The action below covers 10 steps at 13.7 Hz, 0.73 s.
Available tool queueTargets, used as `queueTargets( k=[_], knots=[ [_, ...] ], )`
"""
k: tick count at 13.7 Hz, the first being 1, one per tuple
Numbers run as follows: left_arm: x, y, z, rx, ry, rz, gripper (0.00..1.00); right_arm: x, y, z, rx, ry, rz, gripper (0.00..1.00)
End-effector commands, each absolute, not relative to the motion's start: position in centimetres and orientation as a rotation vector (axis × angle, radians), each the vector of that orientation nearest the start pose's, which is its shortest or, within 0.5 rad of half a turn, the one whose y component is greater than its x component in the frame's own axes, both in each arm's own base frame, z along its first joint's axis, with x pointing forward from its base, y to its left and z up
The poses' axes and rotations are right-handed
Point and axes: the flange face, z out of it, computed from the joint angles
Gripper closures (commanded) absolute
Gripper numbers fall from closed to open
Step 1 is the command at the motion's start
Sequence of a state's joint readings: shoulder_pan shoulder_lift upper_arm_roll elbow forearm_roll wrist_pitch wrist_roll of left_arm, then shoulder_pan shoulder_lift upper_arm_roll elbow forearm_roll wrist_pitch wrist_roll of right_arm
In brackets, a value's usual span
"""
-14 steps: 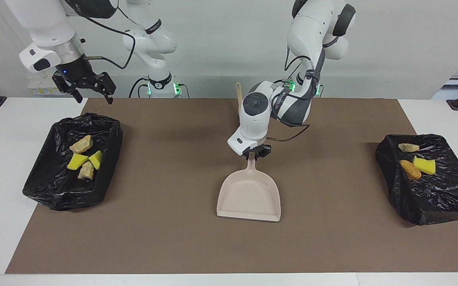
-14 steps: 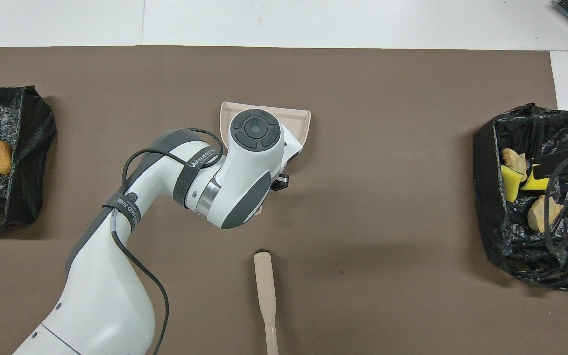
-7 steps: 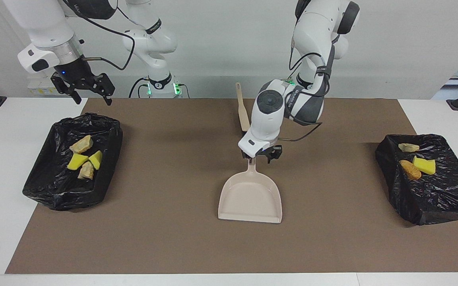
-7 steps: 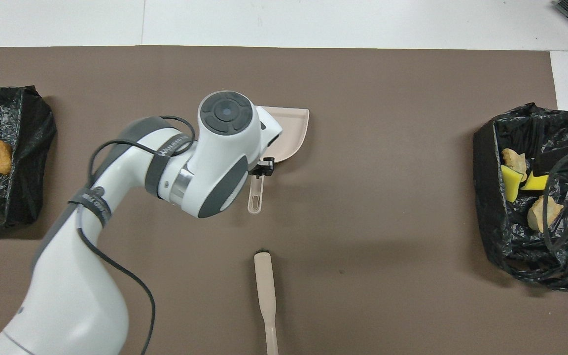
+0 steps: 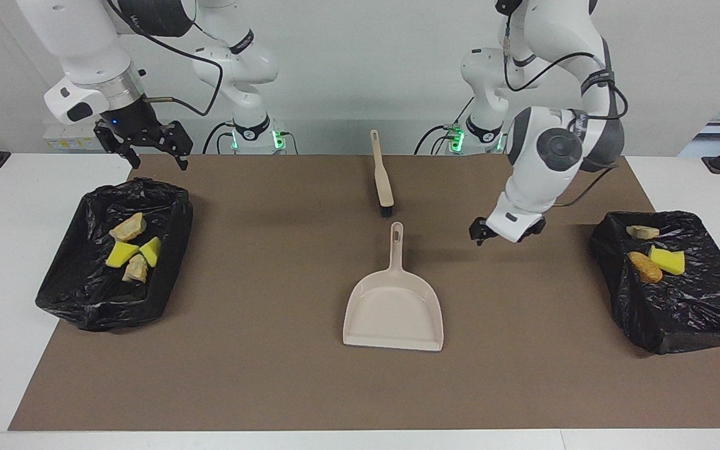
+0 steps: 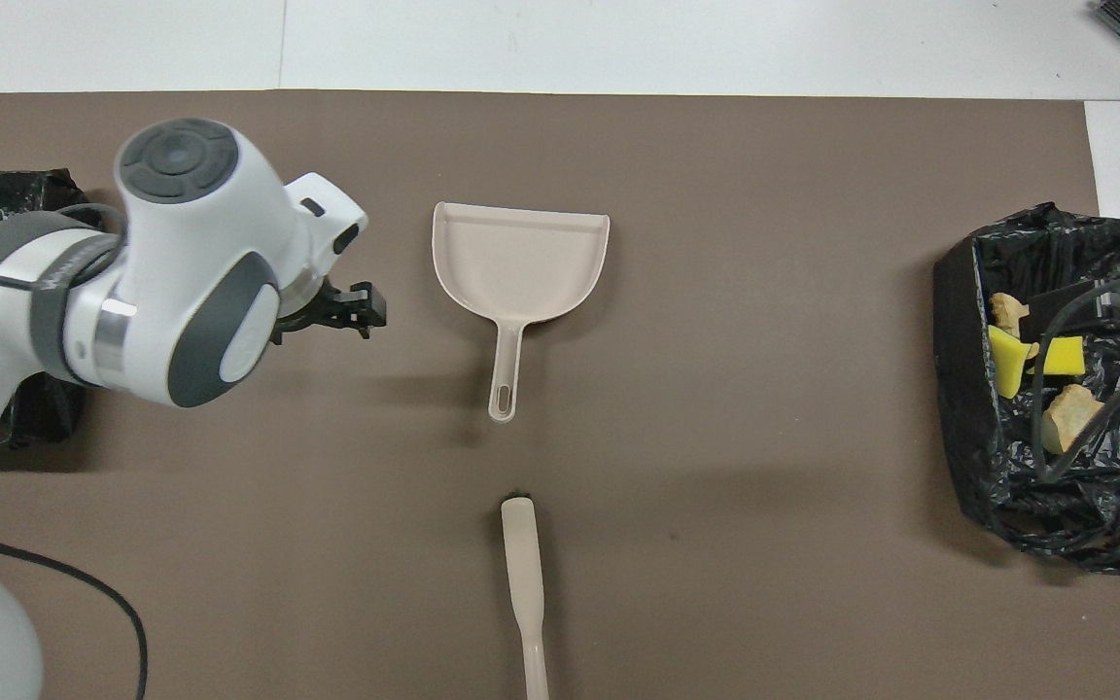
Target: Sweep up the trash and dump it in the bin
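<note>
Trash lies in two black crinkled-plastic-lined bins: four scraps [image 5: 130,247], yellow sponge chunks and tan crusty lumps, in the bin [image 5: 85,294] at the right arm's end; three scraps [image 5: 654,253] in the bin [image 5: 679,312] at the left arm's end. Smooth beige dustpan [image 5: 394,309] lies flat mid-mat, handle toward the robots, brush [image 5: 382,172] in line nearer them. Left gripper [image 5: 504,232] hangs over bare mat; fingers spread wide. Right gripper [image 5: 147,140] hangs spread wide, holding nothing, high above its bin. Brown mat [image 5: 272,375] lies open around the dustpan.
</note>
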<state>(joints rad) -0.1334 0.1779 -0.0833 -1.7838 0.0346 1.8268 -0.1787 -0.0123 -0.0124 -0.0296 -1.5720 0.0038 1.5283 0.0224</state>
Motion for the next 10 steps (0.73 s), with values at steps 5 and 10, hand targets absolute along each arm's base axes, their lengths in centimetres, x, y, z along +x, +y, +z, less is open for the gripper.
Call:
queueTargets(
  k=[5, 10],
  knots=[
    [51.5, -4.6, 55.4, -3.085, 0.34, 0.069, 0.0, 53.9, -2.6, 63.9, -3.141, 0.128, 0.012, 0.0],
    [52.7, -3.5, 65.4, -3.095, 0.396, 0.043, 0.0, 54.1, -2.4, 63.9, -3.122, 0.134, -0.01, 0.0]
  ],
)
